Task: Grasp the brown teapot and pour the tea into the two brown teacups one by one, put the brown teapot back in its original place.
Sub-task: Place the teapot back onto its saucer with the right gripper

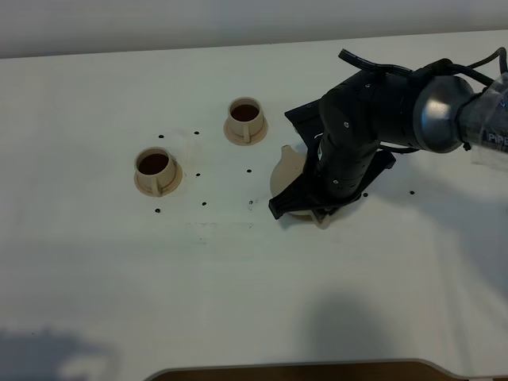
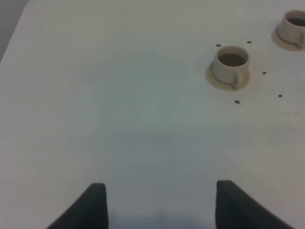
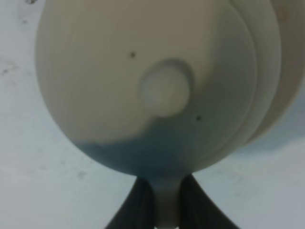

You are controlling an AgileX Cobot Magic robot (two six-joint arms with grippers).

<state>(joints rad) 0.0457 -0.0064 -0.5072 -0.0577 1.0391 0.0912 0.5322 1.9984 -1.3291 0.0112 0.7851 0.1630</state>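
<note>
**Right arm on the teapot, cups already dark inside**

Left to right across the white table (image 1: 95, 278): the left gripper (image 2: 159, 202) sits out of the overhead view, only its wrist camera shows it, fingers spread wide with nothing between them, hovering over bare table. Then the two brown teacups, the nearer one (image 1: 155, 169) and the farther one (image 1: 246, 117), well apart, each upright on its small saucer, both with dark liquid inside.

Further right, the brown teapot (image 1: 287, 169) sits low at the table under the right arm, spout toward the cups. The wide saucer (image 3: 276, 71) shows behind the pot in the wrist view; whether the pot rests on it or hangs just above, can't tell. The right gripper (image 3: 162, 202) is clamped on the pot's loop handle, one finger each side.

My read: pouring looks done, this is the put-back step. Next move calls for settling the pot flat and centred on the saucer, then opening the fingers and lifting clear without nudging the handle.
</note>
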